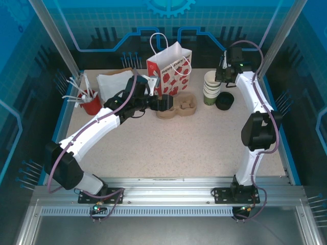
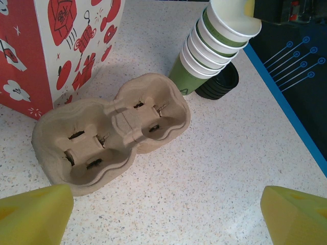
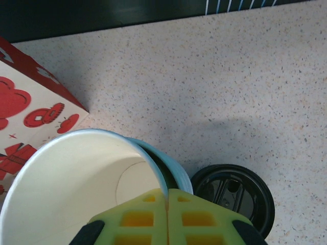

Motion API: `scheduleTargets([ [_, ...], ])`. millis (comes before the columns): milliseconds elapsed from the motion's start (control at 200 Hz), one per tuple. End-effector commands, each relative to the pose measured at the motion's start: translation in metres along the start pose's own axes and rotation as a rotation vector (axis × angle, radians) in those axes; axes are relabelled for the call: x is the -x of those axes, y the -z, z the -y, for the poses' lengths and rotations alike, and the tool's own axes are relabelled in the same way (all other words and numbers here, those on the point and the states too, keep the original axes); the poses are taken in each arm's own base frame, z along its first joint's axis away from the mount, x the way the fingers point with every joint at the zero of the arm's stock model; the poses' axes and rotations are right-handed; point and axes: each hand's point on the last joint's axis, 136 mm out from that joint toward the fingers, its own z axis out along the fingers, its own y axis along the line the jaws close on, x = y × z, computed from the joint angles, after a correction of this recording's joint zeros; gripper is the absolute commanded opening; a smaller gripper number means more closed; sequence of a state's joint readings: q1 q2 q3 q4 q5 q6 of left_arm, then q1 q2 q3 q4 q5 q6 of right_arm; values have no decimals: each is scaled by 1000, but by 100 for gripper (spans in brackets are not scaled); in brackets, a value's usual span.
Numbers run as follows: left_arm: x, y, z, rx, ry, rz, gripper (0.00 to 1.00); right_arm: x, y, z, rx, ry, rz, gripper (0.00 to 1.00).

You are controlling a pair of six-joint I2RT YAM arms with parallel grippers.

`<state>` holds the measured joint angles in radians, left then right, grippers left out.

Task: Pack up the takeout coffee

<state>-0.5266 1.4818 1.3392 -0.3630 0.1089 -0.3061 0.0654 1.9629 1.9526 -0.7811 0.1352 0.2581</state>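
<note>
Top cup (image 3: 76,194), lidless, sat tilted on the green cup stack (image 1: 211,89) at far R of table (image 1: 179,148), black lids (image 1: 224,101) just beside. R gripper (image 3: 167,196) was pinched shut on its rim. L gripper (image 2: 166,204) hung wide open, empty, by pulp carrier (image 2: 117,132) nr red-white bag (image 1: 169,69).

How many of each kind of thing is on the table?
Gift bag: 1
Cardboard cup carrier: 1
Stack of paper cups: 1
Pile of black lids: 1
Red cup of white utensils: 1
White paper pile: 1
Total: 6 clearly seen
</note>
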Motion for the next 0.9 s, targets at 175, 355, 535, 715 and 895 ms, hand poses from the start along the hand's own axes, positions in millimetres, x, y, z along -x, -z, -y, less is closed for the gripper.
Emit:
scheduleTargets([
  [175,-10,5,-8,45,-20,2,97,44,95,-24,128,-20,166,7],
  [355,-11,13,-29,91,47,34,97,45,154,-41,233,-15,236,7],
  [535,-19,28,-61,93,175,62,97,-9,183,-80,337,94,205,8],
  [715,-43,49,-90,173,206,44,97,-114,177,-143,466,303,82,9],
  [895,-51,67,-109,259,197,59,98,-192,145,-195,565,420,-18,9],
])
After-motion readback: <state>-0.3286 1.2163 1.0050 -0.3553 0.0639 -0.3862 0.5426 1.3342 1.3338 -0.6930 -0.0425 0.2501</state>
